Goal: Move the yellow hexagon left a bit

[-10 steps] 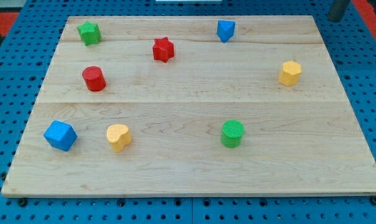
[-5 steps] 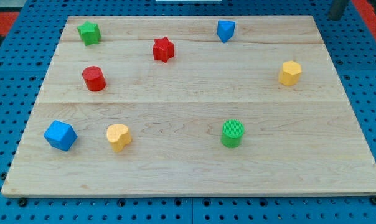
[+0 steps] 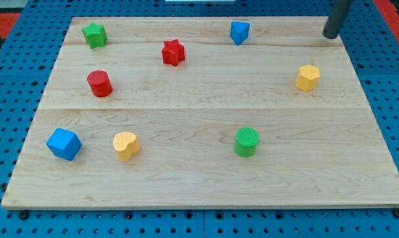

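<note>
Only 1 view here: my tip (image 3: 330,36) (bare rod, no jaws) sits at the board's (image 3: 199,192) top right, above the yellow hexagon (image 3: 307,77), so coming straight down could knock it downward, not left.

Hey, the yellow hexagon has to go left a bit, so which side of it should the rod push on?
Contact the yellow hexagon on its face toward the view's right, mid-height, pushing leftward. My tip sits above and slightly right of it near the wooden board top edge, so it likely must drop down past its right side first.
</note>
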